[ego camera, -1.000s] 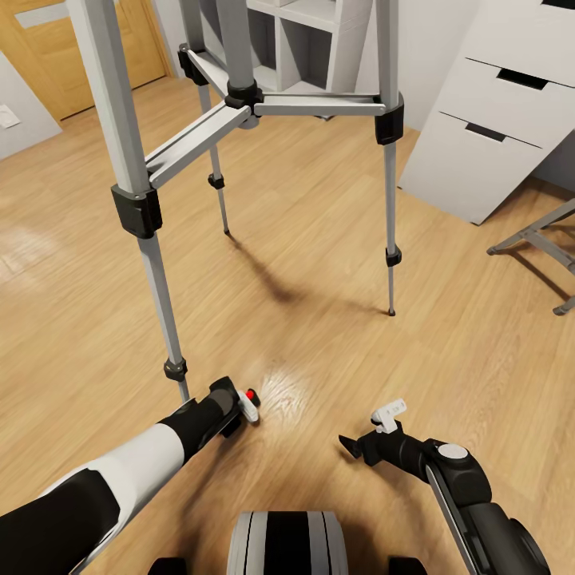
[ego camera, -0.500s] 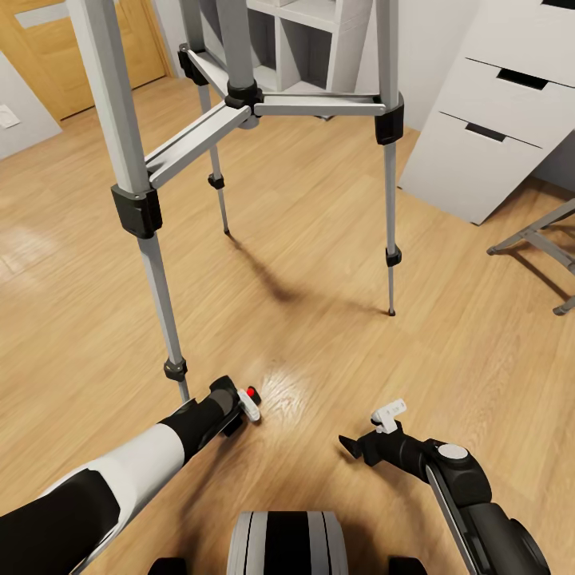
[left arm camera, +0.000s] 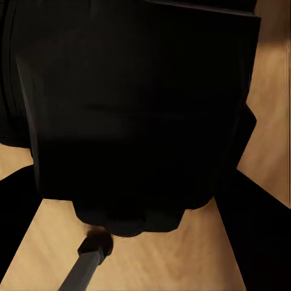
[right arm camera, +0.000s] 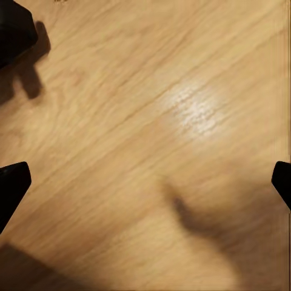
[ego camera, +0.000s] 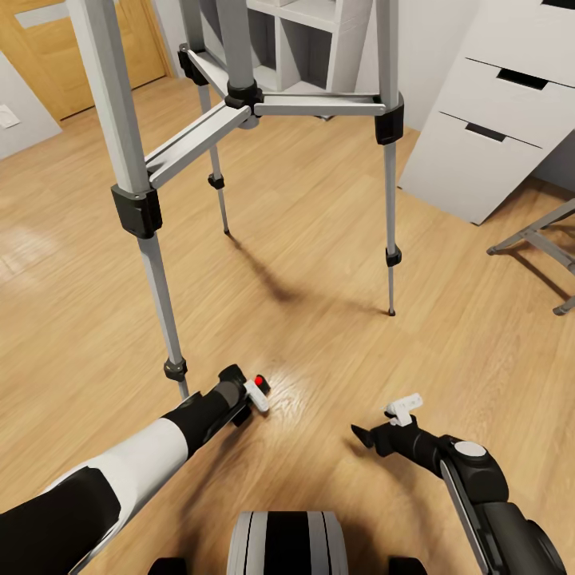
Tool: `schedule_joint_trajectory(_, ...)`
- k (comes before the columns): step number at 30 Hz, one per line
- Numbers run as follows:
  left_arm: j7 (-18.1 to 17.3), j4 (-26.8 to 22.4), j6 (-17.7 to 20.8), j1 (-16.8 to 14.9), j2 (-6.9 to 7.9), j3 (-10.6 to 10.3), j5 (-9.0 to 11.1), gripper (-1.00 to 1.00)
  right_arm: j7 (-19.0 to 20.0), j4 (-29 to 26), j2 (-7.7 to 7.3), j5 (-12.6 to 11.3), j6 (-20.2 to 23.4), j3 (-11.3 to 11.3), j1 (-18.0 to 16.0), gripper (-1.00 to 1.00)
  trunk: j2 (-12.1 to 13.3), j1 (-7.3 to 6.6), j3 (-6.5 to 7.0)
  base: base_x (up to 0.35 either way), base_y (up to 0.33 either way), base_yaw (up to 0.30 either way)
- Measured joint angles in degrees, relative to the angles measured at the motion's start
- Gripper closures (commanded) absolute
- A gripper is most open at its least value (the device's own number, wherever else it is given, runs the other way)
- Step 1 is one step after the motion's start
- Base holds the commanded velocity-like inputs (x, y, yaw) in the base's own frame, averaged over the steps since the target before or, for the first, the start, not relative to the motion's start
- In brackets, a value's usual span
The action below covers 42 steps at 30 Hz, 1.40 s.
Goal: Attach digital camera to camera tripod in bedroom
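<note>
You're holding the camera (ego camera: 254,389) in your left gripper (ego camera: 249,395), down low over the plank floor (ego camera: 319,263), and the thing everything hangs on is height: the tripod (ego camera: 239,96) is standing right in front of you, but its head is up past the top edge of the head view, so the mount is lying up and forward from the claw, not sideways. The nearest leg is just beside your left forearm, its lower black collar almost touching the wrist in that view, so I'd guess a straight lift is risking a brush against that leg.

In the left wrist view the camera (left arm camera: 139,115) is reading as a chunky matte black block clamped between the fingers, with a leg tip poking in below it. From the head you're only getting its little red button and the gripper's white bracket beside it, so I can't tell how the body's long axis is lying relative to the legs.

Your right gripper (ego camera: 383,423) is hanging released and empty over bare floor; the right wrist view is showing its dark fingertips (right arm camera: 12,185) spread wide at both edges with glossy wood between. The left arm is obviously the nearer one and it's already carrying the load.

Legs are looking like smooth silver-grey tubes, telescopic, with black collars and flat grey braces meeting at a centre hub. A white drawer unit (ego camera: 495,104) is standing off to the right.
</note>
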Motion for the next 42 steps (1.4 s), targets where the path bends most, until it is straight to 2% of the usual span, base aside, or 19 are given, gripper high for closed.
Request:
schedule_joint_trajectory(14, -0.28, -3.08, 0.64, 0.32, -0.28, 0.07, 0.61, 1.0, 0.02, -0.9, -0.03, 0.03, 0.03, -1.2, 0.0, -1.0, 0.0, 0.0, 0.0, 0.0, 0.0, 0.0)
schedule_joint_trajectory(22, -0.41, -9.69, 5.49, 2.04, -0.95, 0.17, 1.66, 1.0, 0.13, -1.8, -0.07, -0.07, -0.01, -5.62, 0.0, -1.0, 0.0, 0.0, 0.0, 0.0, 0.0, 0.0)
schedule_joint_trajectory(23, -0.36, -9.71, 5.49, 2.05, -0.94, 0.17, 1.36, 1.0, 0.13, -1.8, -0.07, -0.09, 0.0, -5.64, 0.0, -1.0, 0.0, 0.0, 0.0, 0.0, 0.0, 0.0)
schedule_joint_trajectory(29, -0.32, -15.84, 9.81, 3.59, -1.22, 0.32, 5.82, 1.0, 1.02, -1.99, -0.18, -0.11, -0.03, -9.3, -0.47, -1.0, 0.0, 0.0, 0.0, 0.0, 0.0, 0.0)
schedule_joint_trajectory(31, -0.2, -17.47, 10.98, 3.83, -1.32, 1.33, 7.42, 1.0, 2.19, -2.01, -0.39, -0.12, -0.02, -10.22, -0.58, -1.0, 0.0, 0.0, 0.0, 0.0, 0.0, 0.0)
schedule_joint_trajectory(32, -0.17, -17.49, 10.99, 3.84, -1.32, 1.35, 7.31, 1.0, 2.21, -2.01, -0.39, -0.13, -0.02, -10.23, -0.58, -1.0, 0.0, 0.0, 0.0, 0.0, 0.0, 0.0)
schedule_joint_trajectory(35, 0.22, -18.95, 12.1, 4.07, -1.99, 5.15, 9.75, 1.0, 4.17, -2.03, -0.85, -0.13, -0.02, -11.06, -0.72, -1.0, 0.0, 0.0, 0.0, 0.0, 0.0, 0.0)
schedule_joint_trajectory(39, 0.65, -20.02, 12.4, 4.56, -2.87, 10.51, 11.58, 1.0, 5.65, -2.04, -1.46, -0.14, -0.01, -11.73, -0.81, -1.0, 0.0, 0.0, 0.0, 0.0, 0.0, 0.0)
schedule_joint_trajectory(42, 0.76, -20.54, 12.41, 5.17, -3.08, 12.2, 12.03, 1.0, 6.03, -2.05, -1.75, -0.13, -0.01, -11.9, -0.83, -1.0, 0.0, 0.0, 0.0, 0.0, 0.0, 0.0)
